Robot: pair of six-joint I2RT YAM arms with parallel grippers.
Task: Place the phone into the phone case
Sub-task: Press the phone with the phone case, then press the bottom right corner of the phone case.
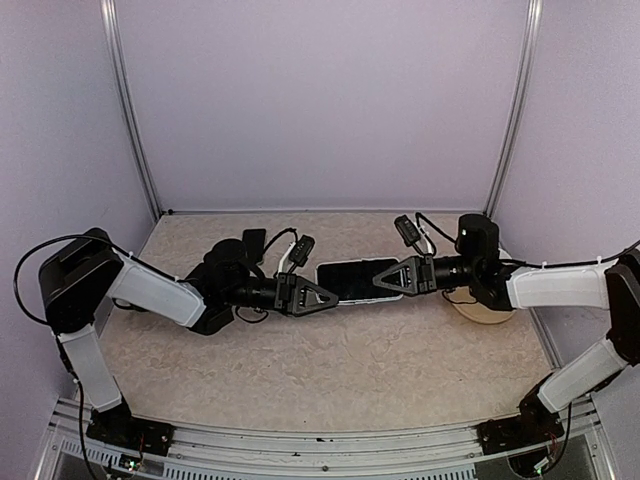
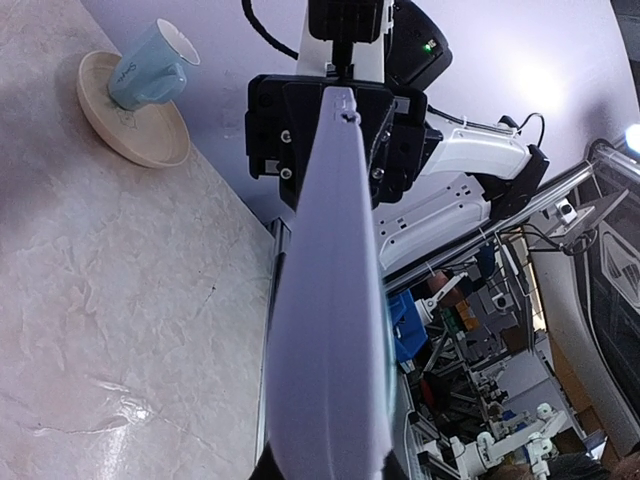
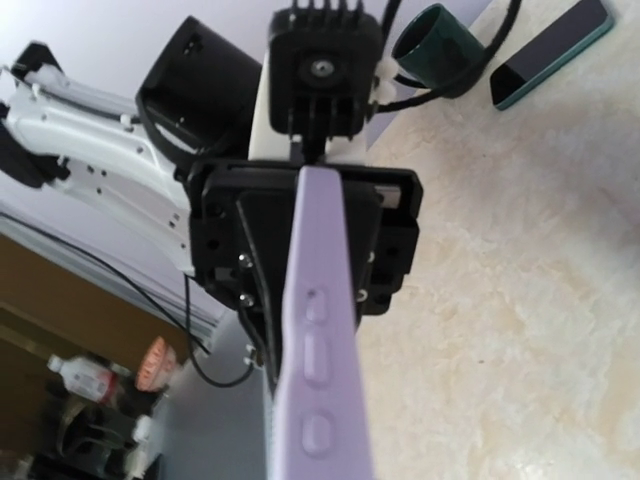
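The table (image 1: pixel 300 370) is a beige marbled surface enclosed by plain lavender walls (image 1: pixel 320 100), and both arms reach in toward its centre. Locate the phone case (image 1: pixel 358 278) between the two arms, slightly behind the middle of the table. It runs lengthwise from left to right, with its broad face turned up toward the overhead camera, dark in the centre inside a pale rim. The left gripper (image 1: pixel 325 297) is closed on the left end of the phone case. The right gripper (image 1: pixel 388 280) is closed on the right end, so the case spans the gap between them. In each wrist view you see the case edge-on, as a narrow lavender strip running from that camera's own fingers to the opposite gripper. The right wrist view also shows three buttons (image 3: pixel 316 355) along that edge. The phone (image 3: pixel 550 50) is in the case. Another phone lies flat on the table with its dark face up and a teal rim, behind the left arm toward the back of the table and just beside a dark green cup (image 3: pixel 440 35). On the right side, a light blue cup (image 2: pixel 150 65) rests on a beige saucer (image 2: pixel 130 130). The saucer sits on the table under the right arm, well apart from the other phone.
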